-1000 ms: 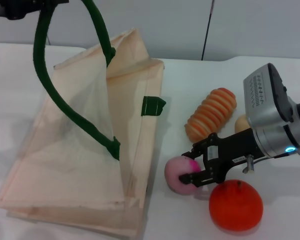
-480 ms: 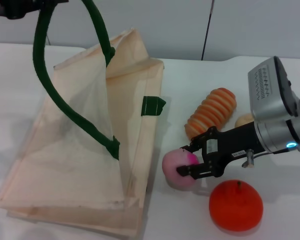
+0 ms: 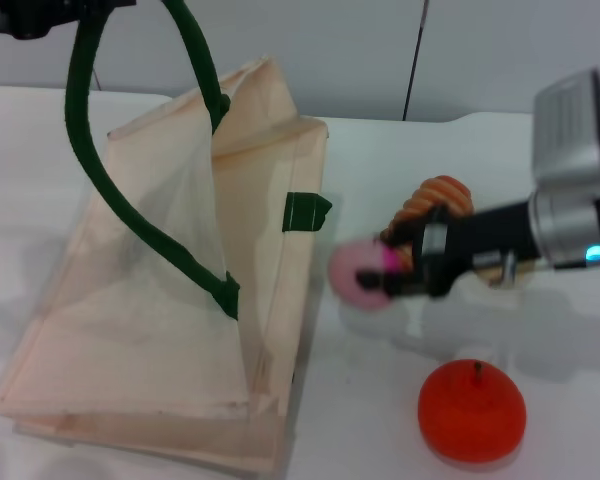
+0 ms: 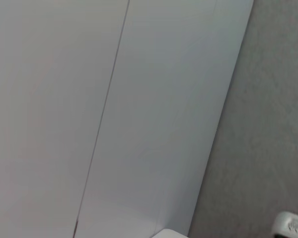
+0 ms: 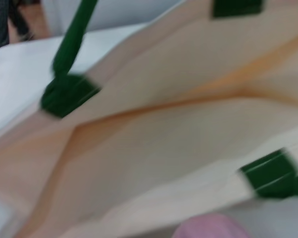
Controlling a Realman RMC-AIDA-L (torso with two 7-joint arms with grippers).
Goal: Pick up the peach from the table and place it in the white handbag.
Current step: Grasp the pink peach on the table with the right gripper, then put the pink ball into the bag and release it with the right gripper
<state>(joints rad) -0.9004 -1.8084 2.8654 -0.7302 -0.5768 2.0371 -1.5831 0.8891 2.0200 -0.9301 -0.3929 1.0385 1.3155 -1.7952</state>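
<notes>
The peach [image 3: 358,272] is now lifted clear of the bench [image 3: 380,420] and is carried toward the white handbag [image 3: 170,300], clamped in the right gripper [image 3: 395,272]. Half a second ago it was lower and just above the bench surface beside the red-orange fruit [image 3: 472,410]; a second ago it was seated on the bench with the gripper closing on it. So the pick is judged done and the transfer is under way (roughly the midpoint of the task).

The peach is now held level with the bag's right edge, near the loose green tab [image 3: 306,210], in front of the ribbed orange item [image 3: 435,195]. The right wrist view is filled by the bag's opened cloth folds, with the pink fruit [image 5: 211,229] at the picture's edge, so the mouth appears to be lined up.

The bag's green handle [image 3: 90,130] is held up by the left gripper [image 3: 25,15] at the top corner of the head view, keeping the mouth open; its fingers are closed on the handle. The bag and red-orange fruit are unmoved.
</notes>
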